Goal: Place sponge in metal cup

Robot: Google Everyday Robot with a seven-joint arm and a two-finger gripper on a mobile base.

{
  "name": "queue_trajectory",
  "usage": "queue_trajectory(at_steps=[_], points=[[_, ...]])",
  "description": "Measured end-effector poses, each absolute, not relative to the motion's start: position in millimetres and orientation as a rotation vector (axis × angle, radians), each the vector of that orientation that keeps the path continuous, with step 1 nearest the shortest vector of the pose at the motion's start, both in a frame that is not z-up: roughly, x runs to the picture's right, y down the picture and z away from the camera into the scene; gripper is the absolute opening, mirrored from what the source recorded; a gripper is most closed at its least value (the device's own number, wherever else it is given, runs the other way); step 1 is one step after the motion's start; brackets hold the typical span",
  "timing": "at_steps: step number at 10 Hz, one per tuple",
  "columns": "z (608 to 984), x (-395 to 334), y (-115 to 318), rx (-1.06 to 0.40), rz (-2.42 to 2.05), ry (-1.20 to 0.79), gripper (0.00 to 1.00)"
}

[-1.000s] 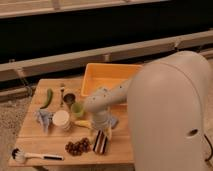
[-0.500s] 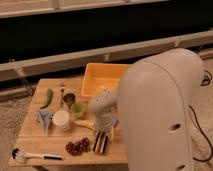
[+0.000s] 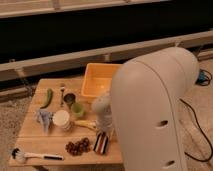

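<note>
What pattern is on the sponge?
Sponge: dark brown, white, reddish stripes, camera view; gripper right above it.

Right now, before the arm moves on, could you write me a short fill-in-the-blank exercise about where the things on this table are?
1. The gripper hangs just above the sponge, near the ____ edge of the table.
2. The cup standing closest to the metal cup is ____ in colour.
3. The empty bin at the back of the table is ____ in colour.

Missing words: front; green; yellow.
</note>
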State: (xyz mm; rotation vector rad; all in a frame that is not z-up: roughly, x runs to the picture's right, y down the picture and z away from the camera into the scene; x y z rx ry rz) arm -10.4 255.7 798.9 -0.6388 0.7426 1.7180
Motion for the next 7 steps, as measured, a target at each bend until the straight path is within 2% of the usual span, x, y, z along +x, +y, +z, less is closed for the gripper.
queue_trajectory(at_steps=[1,3,7], points=[[798,-9,255,-0.645,1.724,0.735,0.17],[792,-10,251,-0.652,1.724,0.713,0.01],[764,-15,227,-0.689,1.702,0.641,0.00]])
